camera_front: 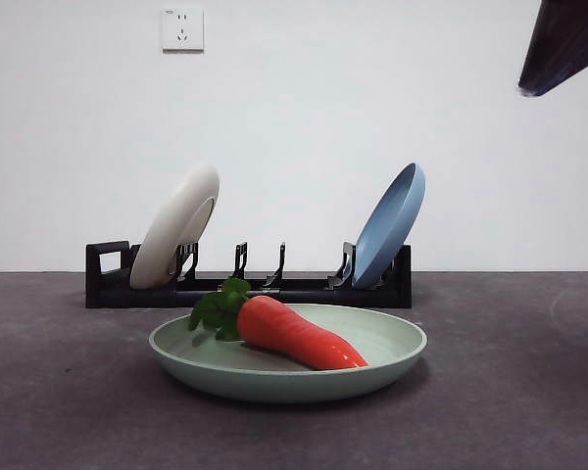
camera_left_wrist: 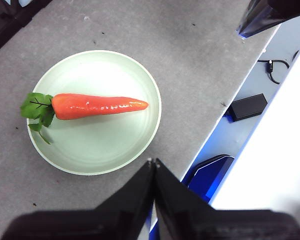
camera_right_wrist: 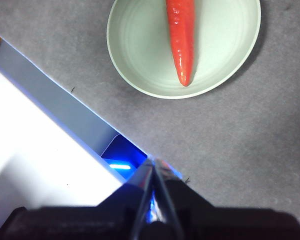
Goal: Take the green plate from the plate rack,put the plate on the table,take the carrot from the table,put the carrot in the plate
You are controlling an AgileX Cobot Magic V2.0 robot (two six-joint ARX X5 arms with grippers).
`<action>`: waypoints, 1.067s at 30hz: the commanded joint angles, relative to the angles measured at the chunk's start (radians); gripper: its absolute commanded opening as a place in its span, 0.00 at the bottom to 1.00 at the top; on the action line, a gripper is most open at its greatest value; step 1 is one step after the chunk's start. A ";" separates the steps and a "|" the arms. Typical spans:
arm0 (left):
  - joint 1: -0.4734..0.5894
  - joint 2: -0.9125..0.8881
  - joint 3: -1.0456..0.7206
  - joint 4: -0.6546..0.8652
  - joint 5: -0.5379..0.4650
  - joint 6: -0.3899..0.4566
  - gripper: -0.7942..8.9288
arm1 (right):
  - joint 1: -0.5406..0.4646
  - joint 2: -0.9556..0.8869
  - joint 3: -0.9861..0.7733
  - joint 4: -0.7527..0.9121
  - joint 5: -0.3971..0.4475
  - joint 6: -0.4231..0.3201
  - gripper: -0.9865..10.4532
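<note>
A: Status of the carrot (camera_front: 299,333)?

B: It is seen lying across the green plate (camera_front: 392,343), low centre of the front frame. The leaf tuft hangs at the plate's left rim and the tip points right. The plate is set flat on the surface (camera_front: 510,392), in front of the plate rack (camera_front: 245,290). The task is judged complete as things lie.

A: Rack contents?

B: A cream-white plate (camera_front: 176,225) is held at the left end and a blue plate (camera_front: 390,223) at the right, both leaning. The middle slots are seen bare.

A: Jaws?

B: The left gripper (camera_left_wrist: 153,162) is pressed together with nothing between the jaws, just off the plate's rim in its own view. The right gripper (camera_right_wrist: 154,162) is likewise closed and empty, well apart from the plate. One dark arm tip is shown at the upper right of the front frame; it is the right arm.

A: If the carrot had to be regrasped?

B: It is judged light and stiff, with a smooth glossy skin, so slip is expected near the tapered tip. Hold should be taken across the thick half, just clear of the leaves. The leaves look soft and should not be pinched.

A: The plate?

B: It is judged light and rigid, with a matte finish. Hold is best taken at the raised rim. Sliding on the surface is possible if it is nudged.
</note>
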 commanded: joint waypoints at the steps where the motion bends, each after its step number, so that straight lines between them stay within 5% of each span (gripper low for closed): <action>1: -0.001 -0.002 -0.006 0.003 0.000 -0.004 0.08 | 0.002 -0.001 -0.004 0.008 0.003 0.009 0.09; 14: -0.003 -0.002 -0.006 0.004 0.003 -0.004 0.08 | 0.002 -0.001 -0.004 0.008 0.003 0.009 0.09; 18: 0.028 -0.037 -0.006 0.035 -0.082 0.025 0.08 | 0.002 -0.001 -0.004 0.009 0.003 0.009 0.09; 25: 0.310 -0.184 -0.007 0.326 -0.044 0.220 0.08 | 0.002 -0.001 -0.004 0.009 0.003 0.009 0.09; 32: 0.676 -0.338 -0.008 0.423 -0.018 0.235 0.08 | 0.002 -0.001 -0.004 0.009 0.003 0.009 0.09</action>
